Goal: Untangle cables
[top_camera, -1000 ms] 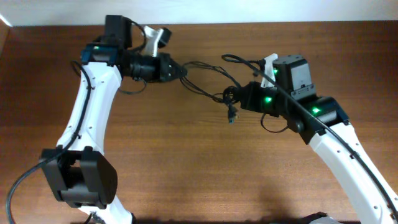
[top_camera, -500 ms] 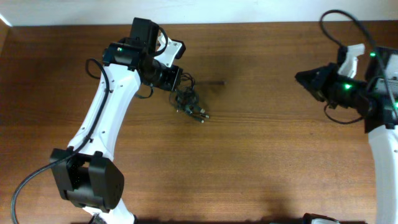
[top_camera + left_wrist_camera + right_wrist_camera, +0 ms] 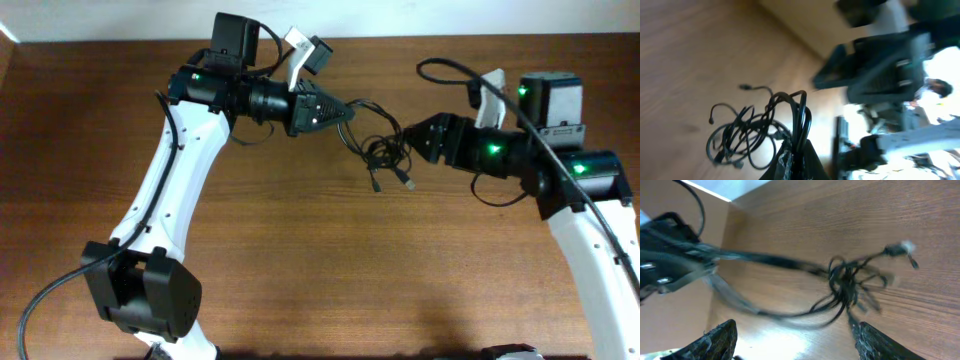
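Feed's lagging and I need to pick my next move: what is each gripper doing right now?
Left gripper: shut on the cables.
Right gripper: open, fingers wide apart, holding nothing.

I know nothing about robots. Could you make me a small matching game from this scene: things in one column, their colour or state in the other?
Things:
1. left end effector
2. right end effector
3. cables
4. table

Descriptions:
A. brown wood
B. open
C. shut, pinching cords
D. black tangled bunch between the two arms

Pairs: 1-C, 2-B, 3-D, 4-A
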